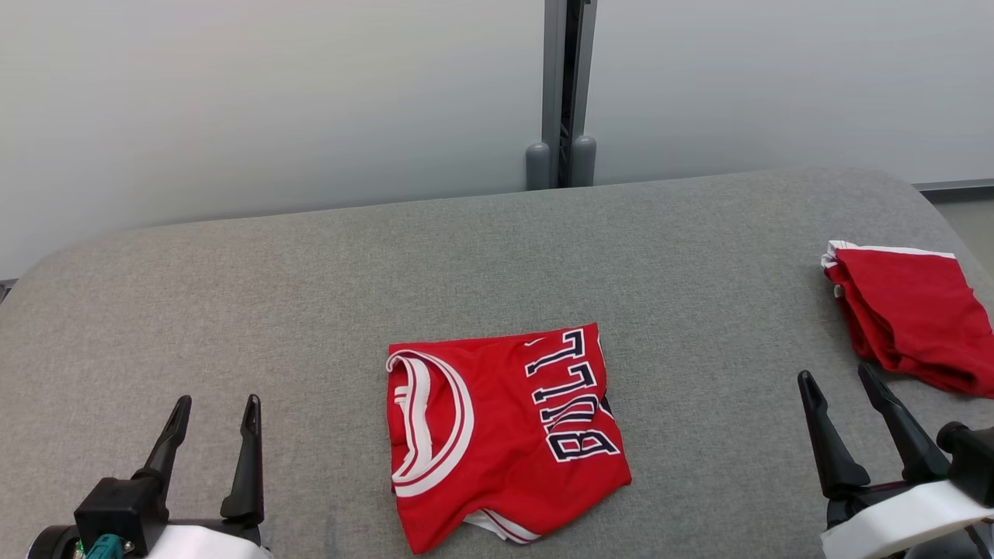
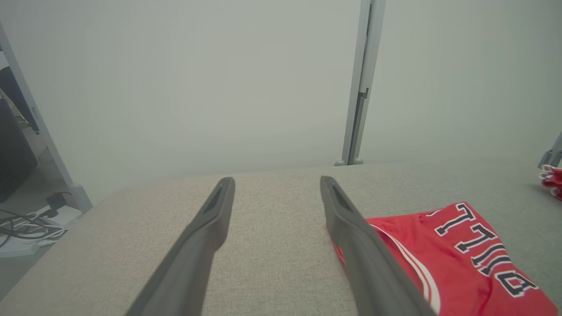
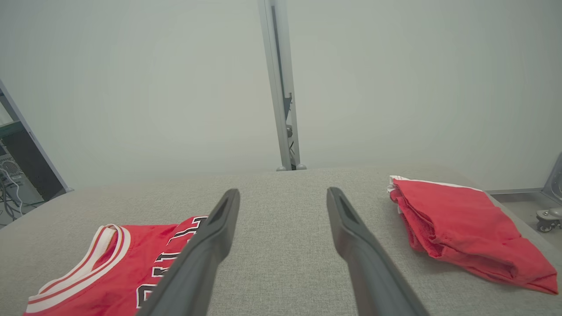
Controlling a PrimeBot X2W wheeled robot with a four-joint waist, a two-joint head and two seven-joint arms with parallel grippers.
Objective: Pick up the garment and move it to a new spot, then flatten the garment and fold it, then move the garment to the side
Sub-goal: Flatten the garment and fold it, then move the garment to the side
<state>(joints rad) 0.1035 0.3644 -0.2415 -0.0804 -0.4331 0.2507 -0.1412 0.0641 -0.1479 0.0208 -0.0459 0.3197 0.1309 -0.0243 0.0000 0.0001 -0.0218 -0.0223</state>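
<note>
Grey woven-fabric padded surface, rounded far corners, carries two items. Folded red jersey with white-striped neckline and dark white-edged lettering lies flat near the front edge, roughly centre. Folded plain red garment with a white hem strip sits at the right edge, well apart from the jersey.

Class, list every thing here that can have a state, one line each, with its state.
Red jersey: folded, lying on the grey surface, not held.
Plain red garment: folded, lying at the surface's right edge.
Left gripper: jaws open, empty.
Right gripper: jaws open, empty.
</note>
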